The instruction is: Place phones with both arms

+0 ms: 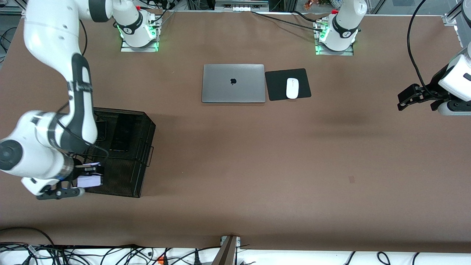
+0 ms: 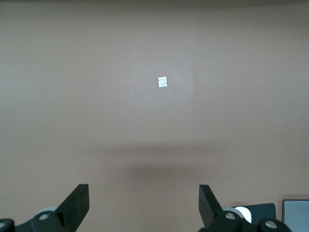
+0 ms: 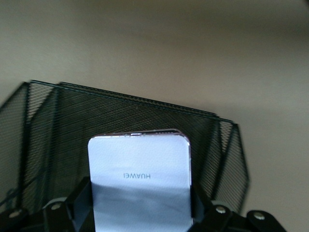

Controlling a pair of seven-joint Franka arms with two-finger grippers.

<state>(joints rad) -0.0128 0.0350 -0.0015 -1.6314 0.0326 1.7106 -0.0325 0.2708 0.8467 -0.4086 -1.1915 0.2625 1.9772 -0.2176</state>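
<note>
My right gripper [image 1: 88,181] is shut on the pale lavender phone [image 1: 89,180] and holds it over the end of a black mesh tray [image 1: 146,125] nearest the front camera. In the right wrist view the phone [image 3: 140,174] stands between the fingers [image 3: 79,195], with the tray wall [image 3: 145,121] past it. The long slim black slab [image 1: 121,134] lies in the tray. Beside it a squarish black phone [image 1: 101,129] shows partly, hidden by the right arm. My left gripper [image 1: 404,98] is open and empty over bare table at the left arm's end; it also shows in its wrist view [image 2: 144,200].
A closed grey laptop [image 1: 233,83] lies mid-table near the bases, beside a black mouse pad [image 1: 276,92] with a white mouse [image 1: 292,88]. A small white sticker [image 2: 162,82] is on the brown table under the left gripper.
</note>
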